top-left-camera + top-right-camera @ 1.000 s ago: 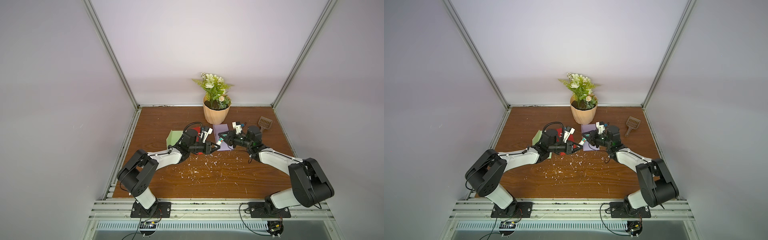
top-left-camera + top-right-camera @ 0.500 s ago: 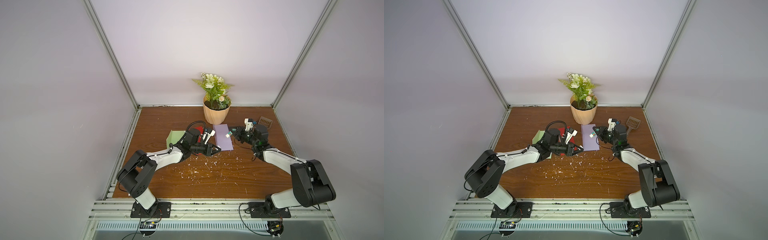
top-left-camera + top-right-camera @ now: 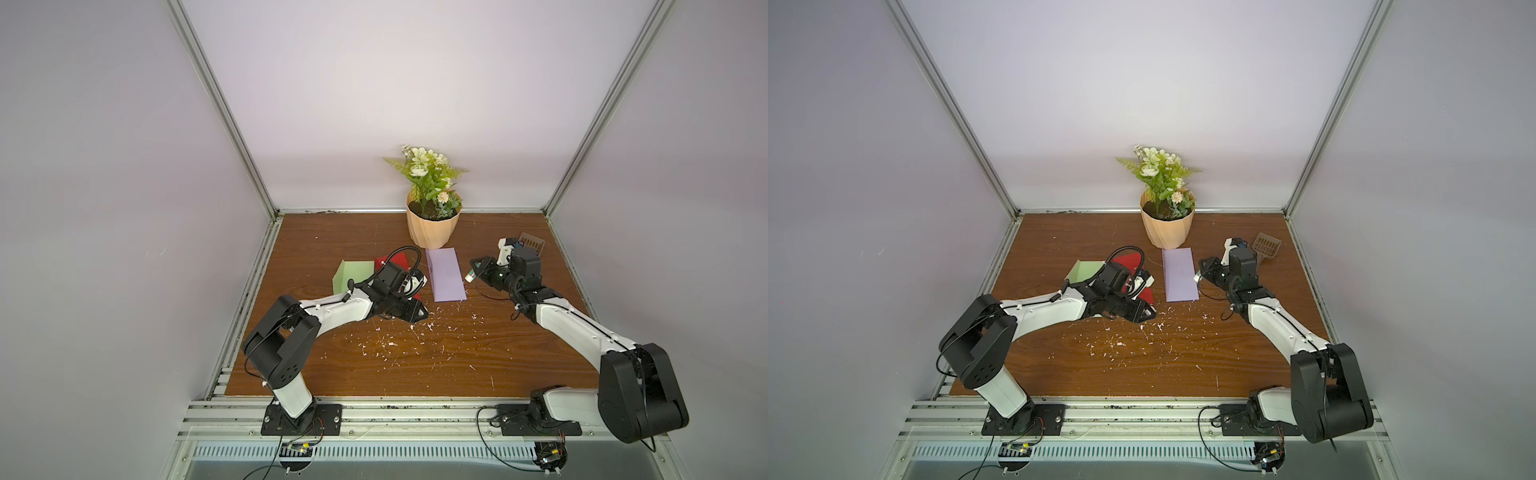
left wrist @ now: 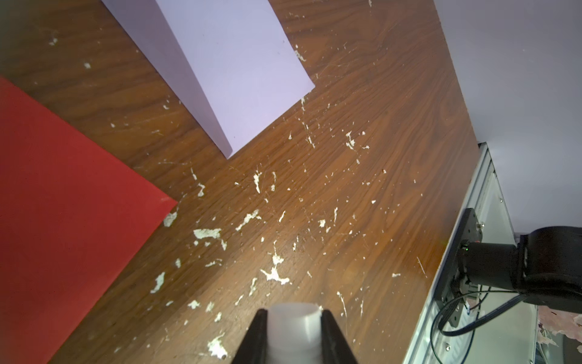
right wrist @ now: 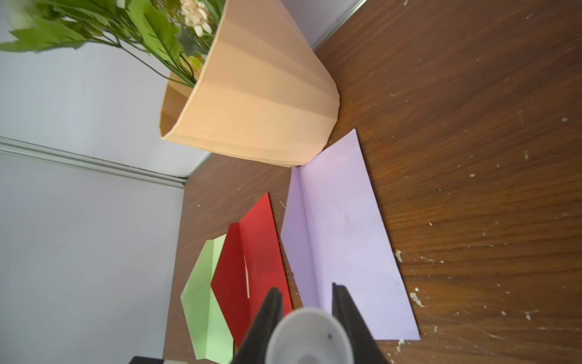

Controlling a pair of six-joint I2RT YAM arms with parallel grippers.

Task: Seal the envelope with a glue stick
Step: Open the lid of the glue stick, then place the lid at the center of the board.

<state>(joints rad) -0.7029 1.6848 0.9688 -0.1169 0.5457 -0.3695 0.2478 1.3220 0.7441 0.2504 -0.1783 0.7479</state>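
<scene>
**Two holds at once: right claw (image 3: 476,271) on the small white, green-banded glue stick (image 3: 469,275), left claw (image 3: 422,312) on a short milky-white plastic cylinder (image 4: 294,329)**

Right of centre in both top views, the glue stick juts from the right claw's narrowly set black jaws toward the flat lilac paper envelope (image 3: 446,279). Only its end shows there: a white tip, then a teal-green label band, too small to read. The tip lies just beside the envelope's right long edge; whether it touches the paper cannot be told. At the bottom centre of the right wrist view the stick is seen end-on. It is a blurred white round rim with a hollow middle and one tiny blue speck, clamped between two dark fingers (image 5: 269,315).

At the bottom centre of the left wrist view, the left claw is closed on the cylinder, which is smooth and translucent. In the top views this claw sits to the lower left of the lilac envelope.

A crease runs along one long side of the lilac envelope, leaving a narrow strip beyond it. Left of it a red paper envelope (image 3: 397,262) overlaps a pale green paper envelope (image 3: 351,274), and the left arm covers part of both. The brown wood-grain bench (image 3: 332,241) is flecked with white crumbs (image 3: 395,340). A peach ribbed pot of white flowers and fern (image 3: 432,228) stands at the lilac envelope's upper end. A brown slotted scoop (image 3: 532,242) lies at the bench's upper right.
</scene>
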